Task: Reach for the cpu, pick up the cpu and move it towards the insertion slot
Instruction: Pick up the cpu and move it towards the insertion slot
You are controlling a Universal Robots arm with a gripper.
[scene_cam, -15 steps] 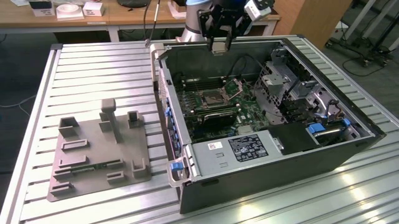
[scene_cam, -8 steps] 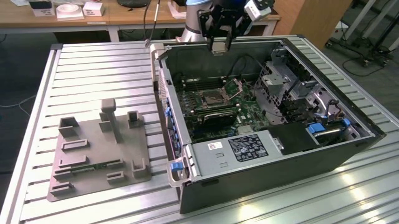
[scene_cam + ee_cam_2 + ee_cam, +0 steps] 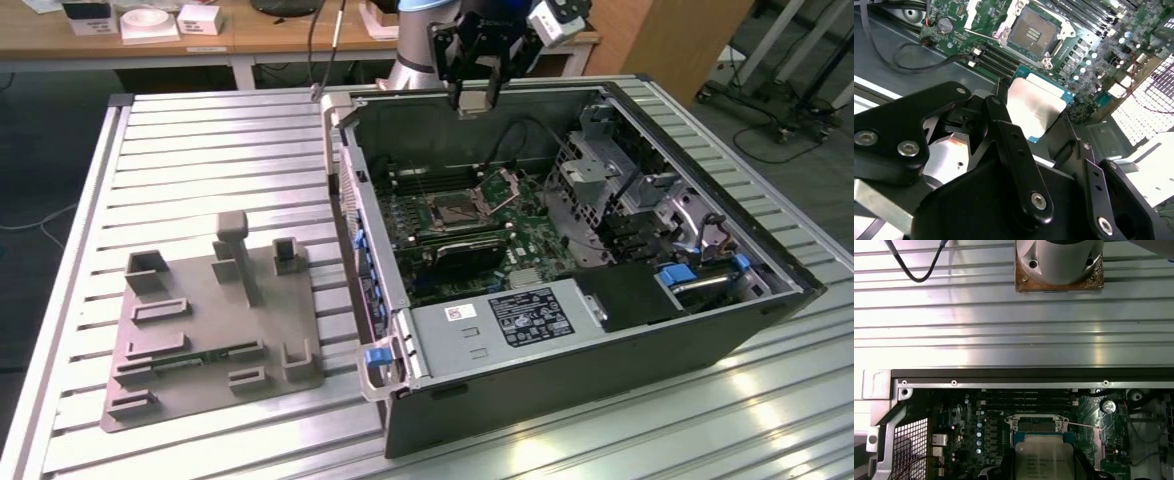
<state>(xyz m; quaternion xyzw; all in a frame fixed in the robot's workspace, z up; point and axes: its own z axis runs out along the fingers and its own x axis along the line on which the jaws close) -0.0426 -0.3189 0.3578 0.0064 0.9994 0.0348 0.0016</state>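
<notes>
In the exterior view, a grey fixture point(image 3: 207, 325) sits at the lower left on the slatted table point(image 3: 200, 150). At centre lies the open computer case point(image 3: 587, 330), with the slot point(image 3: 447, 212) on its motherboard, frame open. At upper centre the gripper point(image 3: 471, 100) hangs above the case's rear edge, closed on the cpu point(image 3: 471, 103). In the second wrist view, the cpu point(image 3: 1036, 107) is clamped between the black fingers point(image 3: 1014, 145), the slot point(image 3: 1031, 32) beyond it. In the first wrist view, the cpu point(image 3: 1044, 457) sits at bottom centre, the slot point(image 3: 1036, 425) just past it.
</notes>
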